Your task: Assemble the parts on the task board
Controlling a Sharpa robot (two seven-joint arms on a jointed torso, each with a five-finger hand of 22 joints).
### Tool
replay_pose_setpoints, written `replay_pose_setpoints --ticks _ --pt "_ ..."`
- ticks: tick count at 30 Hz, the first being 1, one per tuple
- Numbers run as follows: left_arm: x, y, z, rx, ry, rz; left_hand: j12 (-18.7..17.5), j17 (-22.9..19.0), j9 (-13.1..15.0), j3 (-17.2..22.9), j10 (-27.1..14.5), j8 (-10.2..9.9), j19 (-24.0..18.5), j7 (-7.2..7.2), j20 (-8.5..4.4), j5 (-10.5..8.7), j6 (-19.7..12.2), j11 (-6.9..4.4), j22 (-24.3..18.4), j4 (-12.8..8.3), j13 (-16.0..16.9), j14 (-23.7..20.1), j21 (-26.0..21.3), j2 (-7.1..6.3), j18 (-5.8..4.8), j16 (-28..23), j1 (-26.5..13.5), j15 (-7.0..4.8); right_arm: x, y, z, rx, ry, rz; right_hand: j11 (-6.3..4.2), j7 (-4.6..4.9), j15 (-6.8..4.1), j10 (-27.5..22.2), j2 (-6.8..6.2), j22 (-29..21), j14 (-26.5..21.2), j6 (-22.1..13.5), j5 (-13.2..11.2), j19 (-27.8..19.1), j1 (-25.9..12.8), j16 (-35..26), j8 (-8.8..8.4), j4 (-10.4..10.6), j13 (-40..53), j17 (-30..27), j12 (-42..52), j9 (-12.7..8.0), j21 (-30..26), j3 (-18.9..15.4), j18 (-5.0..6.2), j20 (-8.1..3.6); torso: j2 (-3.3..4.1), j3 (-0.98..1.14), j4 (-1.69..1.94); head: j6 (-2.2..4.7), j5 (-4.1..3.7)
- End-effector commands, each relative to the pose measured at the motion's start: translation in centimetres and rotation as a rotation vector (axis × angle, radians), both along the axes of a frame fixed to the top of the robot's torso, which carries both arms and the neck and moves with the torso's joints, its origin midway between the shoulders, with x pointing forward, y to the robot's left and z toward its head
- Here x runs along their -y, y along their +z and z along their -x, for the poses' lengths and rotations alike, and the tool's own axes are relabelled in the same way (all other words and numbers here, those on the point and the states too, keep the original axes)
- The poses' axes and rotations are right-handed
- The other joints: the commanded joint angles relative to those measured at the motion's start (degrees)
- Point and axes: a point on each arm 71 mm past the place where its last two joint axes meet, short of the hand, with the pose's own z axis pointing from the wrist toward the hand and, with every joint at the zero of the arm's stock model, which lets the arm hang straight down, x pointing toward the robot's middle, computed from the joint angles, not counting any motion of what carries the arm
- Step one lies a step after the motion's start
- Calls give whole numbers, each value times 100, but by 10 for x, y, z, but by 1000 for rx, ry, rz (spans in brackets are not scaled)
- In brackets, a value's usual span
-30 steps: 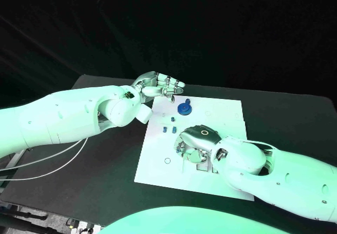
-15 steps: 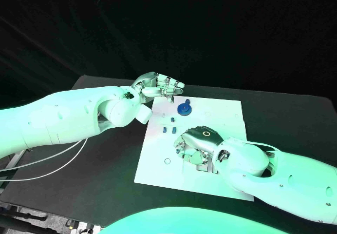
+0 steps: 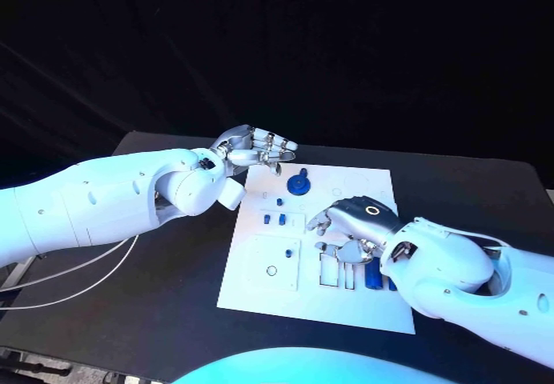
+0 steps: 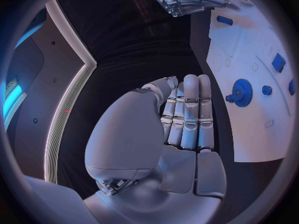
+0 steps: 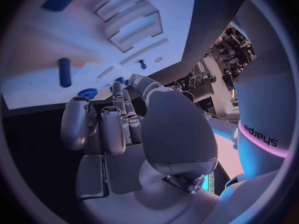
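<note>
Fingers first: on the left hand they lie straight and close together in the left wrist view, palm bare, holding nothing; the hand hovers over the far left corner of the task board, just off the white plate. On the right hand the fingers curl downward over the middle of the board; the right wrist view shows them bent in with nothing visibly between them, though we cannot tell from the head view whether a fingertip touches a part beneath. Parts noted: a blue gear stands near the far edge, two small blue pegs sit just left of the right hand, and a longer blue piece lies beside the slots close to the right wrist. We judge the task well short of done, with the right hand between picks and a loose part not yet taken. The next move calls for a fine pinch on a small peg and an upright carry to its hole. The near half of the board and the dark counter to the left offer open room; the two hands are near each other at the far side, so we mark that as the tight spot.
</note>
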Motion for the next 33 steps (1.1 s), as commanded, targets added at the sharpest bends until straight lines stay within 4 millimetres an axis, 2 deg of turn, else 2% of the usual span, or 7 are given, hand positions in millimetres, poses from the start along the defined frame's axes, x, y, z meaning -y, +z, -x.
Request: replay_pose_setpoints --ticks 1,3,5,11,21,33 --pt "2 1 1 -2 -19 10 35 -7 -6 -32 -54 29 -33 -6 13 -4 -44 -8 -8 -2 9 -48 -32 54 31 -22 -20 -2 14 11 -10 32 -51 22 7 11 37 -95 -42 466 273 42 12 38 -67 -24 21 11 -26 -6 -20 3 11 -65 -31 7 -11 -5 -8 51 -85" --pt "2 1 1 -2 -20 10 35 -7 -6 -32 -54 29 -33 -6 13 -4 -44 -8 -8 -2 9 -48 -32 54 31 -22 -20 -2 29 17 -19 37 -84 54 24 -9 52 -201 -85 456 274 28 -3 28 -108 -16 4 15 -64 1 -61 -9 -18 -133 -26 16 -17 -11 -11 79 -127" --pt "2 0 0 -1 -21 10 35 -7 -6 -32 -54 29 -33 -6 13 -4 -44 -8 -8 -2 9 -48 -32 54 31 -22 -20 -2 38 20 -25 34 -103 78 40 -38 66 -285 -118 453 277 9 29 23 -149 -1 -9 22 -92 17 -81 -22 -35 -232 -24 28 -15 -7 -13 95 -149" --pt "1 0 0 -1 -20 10 35 -7 -6 -32 -54 29 -33 -6 13 -4 -44 -8 -8 -2 9 -48 -32 54 31 -22 -20 -2 52 19 -34 9 -128 135 58 -78 81 -375 -144 438 271 -7 91 5 -189 -6 -15 27 -120 -3 -70 -40 -83 -446 -15 46 -4 -4 -6 124 -201" --pt "1 0 0 -1 -19 10 35 -7 -6 -32 -54 29 -33 -6 13 -4 -44 -8 -8 -2 9 -48 -32 54 31 -22 -20 -2 53 12 -40 -33 -129 205 55 -124 81 -369 -86 439 267 39 104 4 -132 -7 6 2 -126 -12 -28 -40 -96 -523 -13 50 -3 -12 2 139 -236" --pt "0 0 0 -1 -19 10 35 -7 -6 -32 -54 29 -33 -6 13 -4 -44 -8 -8 -2 9 -48 -32 54 31 -22 -20 -2 44 3 -41 -52 -106 209 -7 -76 33 -172 82 463 268 162 97 24 -50 1 36 -7 -130 -14 115 -35 -83 -545 -15 20 -2 -7 -4 114 -210"
